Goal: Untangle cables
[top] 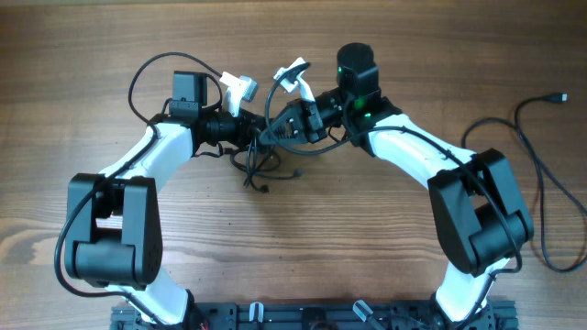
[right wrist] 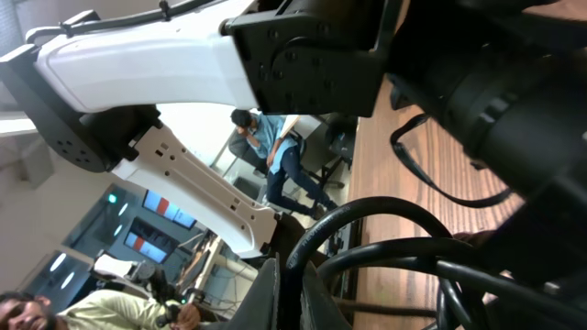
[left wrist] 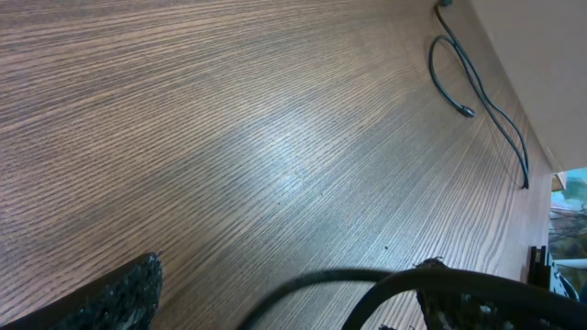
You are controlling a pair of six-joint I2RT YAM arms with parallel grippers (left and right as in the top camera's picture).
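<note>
left gripper [top: 240, 90]: jaws spread wide, nothing clamped; in the wrist view, one black strand crossing the gap between the fingers [left wrist: 124, 293]
right gripper [top: 293, 75]: pinched fully closed, tips aimed at about 9 o'clock; a thin strand arcing right up to the tips, can't tell if it's actually nipped
gap between grippers: small, tips near each other but apart, both over the far middle of the table [top: 303, 247]
cables [top: 264, 158]: messy knot of thin black loops on the wood at roughly 6 o'clock of both grippers, tucked between the two wrists, a couple of loose ends poking out toward 6 o'clock
stray cable [top: 539, 160]: lone cord snaking along the 3 o'clock edge, well apart from the knot, plug end at its 12 o'clock tip
left arm [top: 138, 165] and right arm [top: 413, 151]: white, elbows out at 9 and 3 o'clock, boxing the knot in on both sides
open room: big bare stretch of wood from the knot toward 6 o'clock, right up to the black rail [top: 303, 316]; another bare strip along the 12 o'clock edge
surface: light wood grain, soft glare patch in the left wrist view
room: in the right wrist view, somebody in a blue top [right wrist: 275, 151] in the background, lit screens [right wrist: 151, 229] off at 8 o'clock of the frame
</note>
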